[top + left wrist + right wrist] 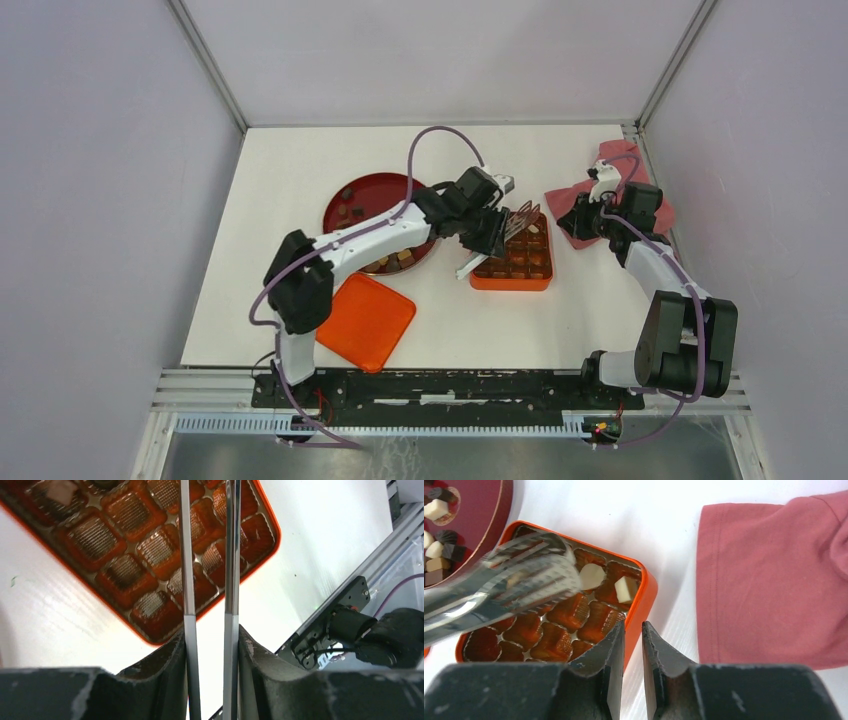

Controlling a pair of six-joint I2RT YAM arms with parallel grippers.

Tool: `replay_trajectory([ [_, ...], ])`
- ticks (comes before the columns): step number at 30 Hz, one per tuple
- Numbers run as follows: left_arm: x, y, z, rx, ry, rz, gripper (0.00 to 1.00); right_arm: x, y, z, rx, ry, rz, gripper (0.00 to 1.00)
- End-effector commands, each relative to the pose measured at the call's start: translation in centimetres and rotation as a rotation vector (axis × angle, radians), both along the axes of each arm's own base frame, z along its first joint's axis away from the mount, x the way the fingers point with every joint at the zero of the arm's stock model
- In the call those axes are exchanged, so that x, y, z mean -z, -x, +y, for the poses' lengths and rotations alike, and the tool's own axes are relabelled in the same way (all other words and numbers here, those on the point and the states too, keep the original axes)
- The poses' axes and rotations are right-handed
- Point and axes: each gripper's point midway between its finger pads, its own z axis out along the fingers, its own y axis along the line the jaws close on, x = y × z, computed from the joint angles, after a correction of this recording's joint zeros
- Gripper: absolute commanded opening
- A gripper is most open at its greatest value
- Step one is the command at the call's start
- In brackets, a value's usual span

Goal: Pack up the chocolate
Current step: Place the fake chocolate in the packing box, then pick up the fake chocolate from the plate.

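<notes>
chocolate (436, 510) mostly sits on the plate (385, 185), just left of the box (510, 284), where at least four pieces lie. left gripper (210, 630), nearer, clamps tongs (518, 222) over the box; load unclear. right gripper (633, 630) is narrow and empty, by the cloth (774, 580).

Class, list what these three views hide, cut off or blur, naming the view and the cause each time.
- Tongs tips: left wrist view, cut off by the top edge; any piece held is unseen.
- Box compartments: right wrist view, several hidden under the blurred tongs.
- Plate: top view, partly covered by the left arm; chocolate there too small to count.
</notes>
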Motion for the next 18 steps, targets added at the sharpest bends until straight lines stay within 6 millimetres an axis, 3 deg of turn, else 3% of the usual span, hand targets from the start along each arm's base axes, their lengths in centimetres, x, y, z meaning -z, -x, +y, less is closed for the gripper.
replay_trajectory([
  [1, -7.7, 0.0, 1.7, -0.06, 0.139, -0.155, 0.37, -1.4, 0.3, 1.2, -0.088, -0.026, -0.064, 0.25],
  [9, -7.5, 0.6, 12.0, -0.221, 0.012, -0.167, 0.36, -2.3, 0.5, 3.2, -0.21, -0.103, -0.102, 0.3],
  [18, -3.8, 1.1, 24.5, -0.383, -0.189, 0.01, 0.37, -1.9, 0.2, 3.3, -0.216, -0.113, -0.084, 0.3],
])
